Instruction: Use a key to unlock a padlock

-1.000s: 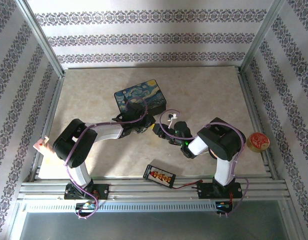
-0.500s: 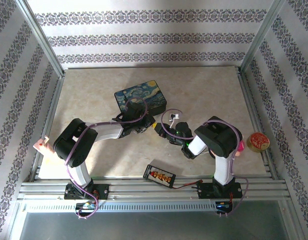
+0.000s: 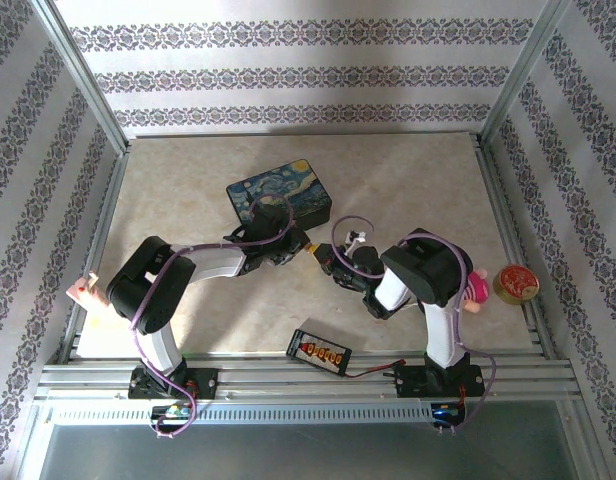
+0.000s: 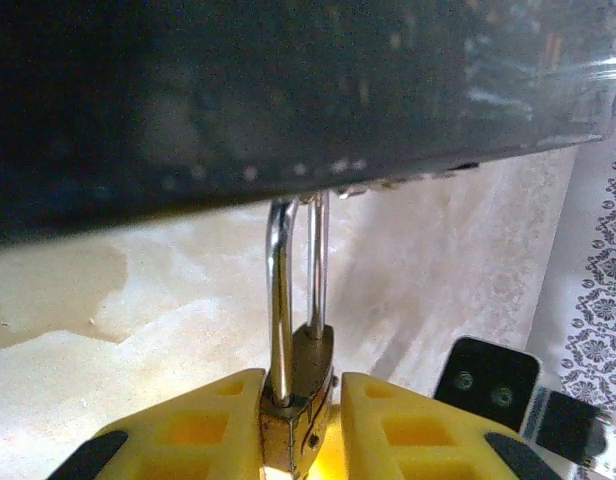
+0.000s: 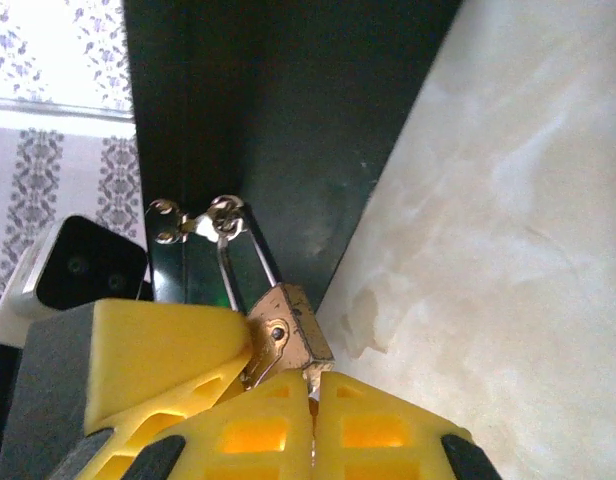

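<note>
The brass padlock (image 4: 300,400) hangs by its thin shackle (image 4: 280,290) from the hasp of the dark blue swirly-painting box (image 3: 288,195). My left gripper (image 4: 303,425) is shut on the padlock's body, one yellow finger on each side. In the right wrist view the padlock (image 5: 288,335) sits just above my right gripper (image 5: 313,400), whose fingers are pressed together under its base. A thin sliver of the key (image 5: 311,380) shows between them; the rest is hidden. From above, both grippers meet at the box's front right corner (image 3: 318,255).
A round gold-red tin (image 3: 515,283) sits at the right edge. A black strip with orange plugs (image 3: 319,350) lies near the front rail. A pink object (image 3: 476,288) is beside the right arm, and another pale one (image 3: 85,291) is at the left edge.
My right arm has moved left toward the box corner and its fingers have closed. The left fingers have tightened on the padlock. The box has shifted slightly left.
</note>
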Controlling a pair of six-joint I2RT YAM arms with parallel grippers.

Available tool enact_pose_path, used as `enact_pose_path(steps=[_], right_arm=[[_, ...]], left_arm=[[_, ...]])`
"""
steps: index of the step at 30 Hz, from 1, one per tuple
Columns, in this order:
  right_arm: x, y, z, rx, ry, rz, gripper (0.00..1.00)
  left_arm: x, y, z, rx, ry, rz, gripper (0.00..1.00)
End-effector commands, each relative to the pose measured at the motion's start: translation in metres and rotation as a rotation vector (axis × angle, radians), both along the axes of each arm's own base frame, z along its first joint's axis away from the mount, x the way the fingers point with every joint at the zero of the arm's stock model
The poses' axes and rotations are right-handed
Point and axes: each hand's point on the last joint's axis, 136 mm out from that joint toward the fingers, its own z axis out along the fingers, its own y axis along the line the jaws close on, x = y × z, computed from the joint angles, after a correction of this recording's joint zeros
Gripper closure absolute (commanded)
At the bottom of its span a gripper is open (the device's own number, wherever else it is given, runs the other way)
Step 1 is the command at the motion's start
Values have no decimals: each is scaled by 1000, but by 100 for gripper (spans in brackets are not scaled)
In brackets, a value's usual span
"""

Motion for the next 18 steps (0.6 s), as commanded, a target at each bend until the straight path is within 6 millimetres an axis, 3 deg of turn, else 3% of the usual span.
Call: enact_pose_path(steps=[1,9,13,18], right_arm=[[-7,6,-22,55,155,-3,100],[-3,17,0,99,120,33,100],[-4,13,11,70,54,36,79],[-12,-1,6,-7,28,25,72]], left_arm=[[-19,-24,-4,-120,112,-71,100],[-20,-23,-6,-124,111,-68,100],[-20,-23,-4,-126,109,-65,100],[-19,-23,0,-125,99,-66,100]])
